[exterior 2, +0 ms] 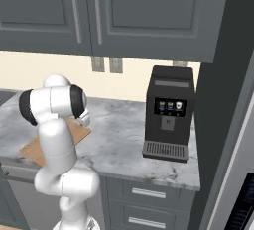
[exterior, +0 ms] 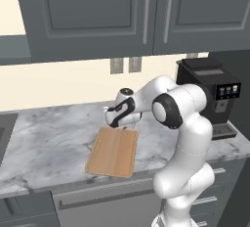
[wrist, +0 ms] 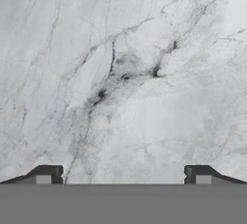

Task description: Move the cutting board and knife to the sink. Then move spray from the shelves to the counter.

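The light-brown cutting board [exterior: 113,151] lies flat on the marble counter [exterior: 53,138], near its front edge. My gripper [exterior: 110,121] hangs just above the board's far end, pointing down and to the left. In the hand view the gripper [wrist: 124,175] stands open, its fingertips [wrist: 50,175] wide apart with bare veined marble and nothing else between them. The sink [exterior: 5,133] is a dark recess at the counter's far left. A dark grey shelf slab [exterior: 13,50] juts in at the upper left. The knife and the spray are out of view.
A black coffee machine [exterior: 210,94] stands at the counter's right end, close behind my arm's elbow. Dark grey upper cabinets [exterior: 122,11] hang over the counter. A tall dark cabinet side [exterior 2: 218,100] closes off the right. Open marble lies between board and sink.
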Controlling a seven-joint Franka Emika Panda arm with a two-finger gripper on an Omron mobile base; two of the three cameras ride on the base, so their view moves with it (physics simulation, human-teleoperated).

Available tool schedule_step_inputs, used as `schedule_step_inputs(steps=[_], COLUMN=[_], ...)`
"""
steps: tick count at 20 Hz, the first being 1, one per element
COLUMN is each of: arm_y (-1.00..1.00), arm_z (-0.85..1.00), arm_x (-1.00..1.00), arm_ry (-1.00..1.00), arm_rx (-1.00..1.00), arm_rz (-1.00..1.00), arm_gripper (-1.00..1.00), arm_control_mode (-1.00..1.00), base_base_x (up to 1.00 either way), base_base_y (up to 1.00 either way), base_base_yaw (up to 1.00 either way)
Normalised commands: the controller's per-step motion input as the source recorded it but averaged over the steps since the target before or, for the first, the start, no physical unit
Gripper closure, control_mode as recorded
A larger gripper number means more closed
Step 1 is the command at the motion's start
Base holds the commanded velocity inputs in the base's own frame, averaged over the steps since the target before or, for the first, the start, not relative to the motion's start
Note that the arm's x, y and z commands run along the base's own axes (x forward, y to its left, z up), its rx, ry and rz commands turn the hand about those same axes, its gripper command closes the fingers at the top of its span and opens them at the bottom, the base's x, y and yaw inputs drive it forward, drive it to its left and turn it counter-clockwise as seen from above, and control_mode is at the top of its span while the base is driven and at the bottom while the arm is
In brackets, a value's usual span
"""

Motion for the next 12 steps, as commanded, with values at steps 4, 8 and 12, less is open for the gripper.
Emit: schedule_step_inputs(steps=[4, 8, 12], arm_y=[0.32, 0.31, 0.27], arm_z=[-0.21, -0.23, -0.26], arm_x=[-0.55, -0.53, -0.46], arm_ry=[0.01, 0.02, 0.07], arm_rx=[0.04, 0.03, 0.01], arm_rz=[-0.06, -0.07, -0.07], arm_gripper=[-1.00, -1.00, -1.00], arm_control_mode=[-1.00, -1.00, -1.00], base_base_x=[0.00, 0.00, 0.00], base_base_y=[0.00, 0.00, 0.00], base_base_yaw=[0.00, 0.00, 0.00])
